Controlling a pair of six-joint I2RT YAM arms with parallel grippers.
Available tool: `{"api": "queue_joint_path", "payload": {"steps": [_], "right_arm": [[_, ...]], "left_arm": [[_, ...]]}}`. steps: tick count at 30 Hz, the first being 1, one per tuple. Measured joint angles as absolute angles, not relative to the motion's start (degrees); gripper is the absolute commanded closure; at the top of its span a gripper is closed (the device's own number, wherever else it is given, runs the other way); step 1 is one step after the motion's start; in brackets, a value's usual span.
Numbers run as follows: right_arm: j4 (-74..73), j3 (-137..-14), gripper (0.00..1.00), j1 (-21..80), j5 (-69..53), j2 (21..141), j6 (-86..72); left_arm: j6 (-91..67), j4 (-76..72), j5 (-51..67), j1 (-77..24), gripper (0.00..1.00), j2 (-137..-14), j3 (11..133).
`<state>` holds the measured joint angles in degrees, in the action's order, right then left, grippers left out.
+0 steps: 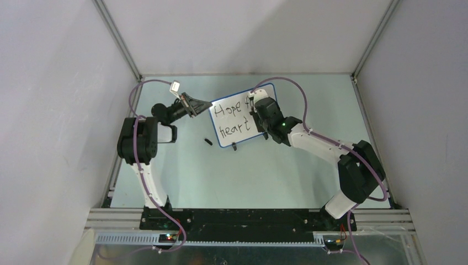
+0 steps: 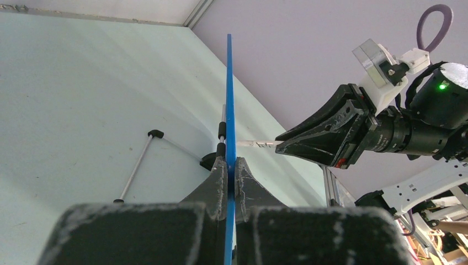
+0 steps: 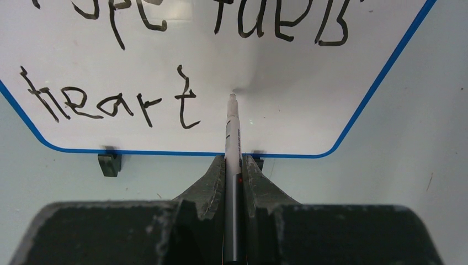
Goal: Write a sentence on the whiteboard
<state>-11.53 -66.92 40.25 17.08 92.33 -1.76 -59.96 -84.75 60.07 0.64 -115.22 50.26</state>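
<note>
My left pincer [image 2: 230, 165] pinches the whiteboard [image 3: 309, 99] edge, propping it on the counter [image 1: 221, 176]. My right pincer [image 3: 234, 163] clamps the marker [image 3: 233, 127], its tip at the board where the sentence [image 3: 105, 106] stops after "heart". I'd press lightly for the closing "s".

The whiteboard [image 1: 238, 117] is a small glossy white rectangle with a thin blue frame and rounded corners. It stands on its lower long edge toward the far middle of the bench [image 1: 232, 176], its written face turned to the near side. Two black clip feet [image 3: 109, 164] on that edge rest on the bench. The sentence [image 3: 118, 107] is thin black handwriting in two lines: "Hope fuels" above, "heart" below, with no letter after the "t".
</note>
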Motion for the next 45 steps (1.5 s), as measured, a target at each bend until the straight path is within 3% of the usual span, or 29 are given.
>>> {"api": "queue_joint_path", "payload": {"steps": [45], "right_arm": [[-12.2, -69.1, 1.0, 41.2, 15.5, 94.7, -1.5]], "left_arm": [[-60.0, -84.8, 60.0, 0.6, 1.0, -115.2, 50.3]]}}
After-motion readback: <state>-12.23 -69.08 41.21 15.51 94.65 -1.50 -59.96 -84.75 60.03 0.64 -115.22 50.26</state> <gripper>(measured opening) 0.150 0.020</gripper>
